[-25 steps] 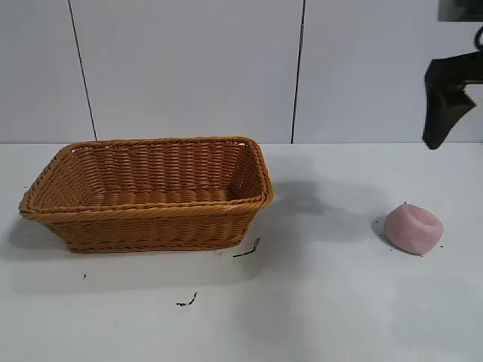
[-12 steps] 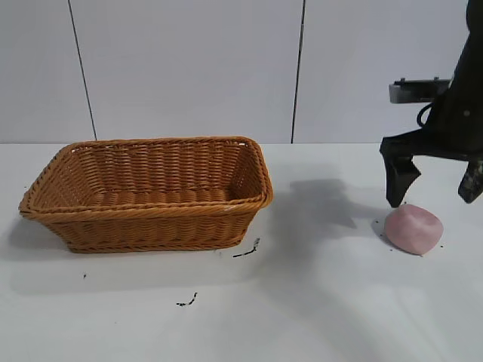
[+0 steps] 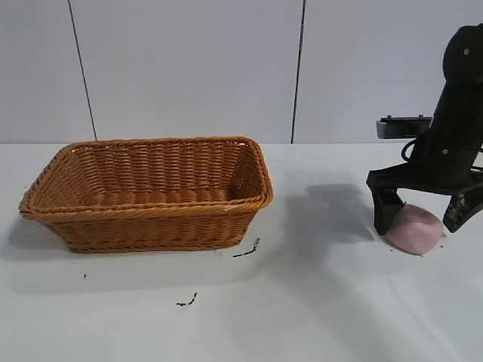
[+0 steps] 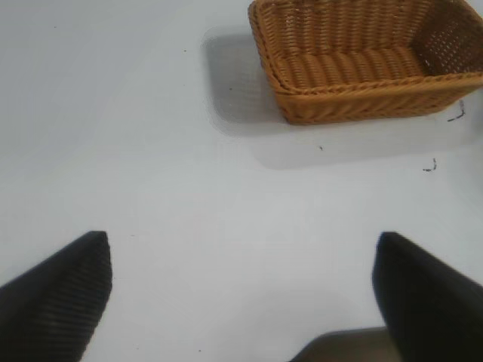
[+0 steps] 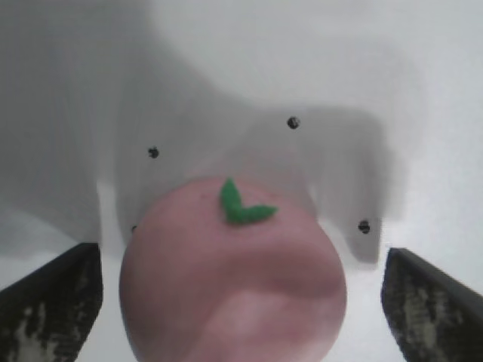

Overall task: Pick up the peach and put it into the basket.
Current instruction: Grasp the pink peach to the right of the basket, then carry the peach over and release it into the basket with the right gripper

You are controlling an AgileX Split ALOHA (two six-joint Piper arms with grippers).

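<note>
Grasp step: right gripper (image 3: 425, 216) is straddling the peach (image 3: 414, 229), fingers spread, not yet clamping; next, closing, lifting toward the basket (image 3: 147, 217).

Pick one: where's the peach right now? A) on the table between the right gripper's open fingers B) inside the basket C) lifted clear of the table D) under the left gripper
A: the peach sits on the table, with the right gripper straddling it, a finger on each side, well apart from the basket.

no readable text, labels (or numbers)
</note>
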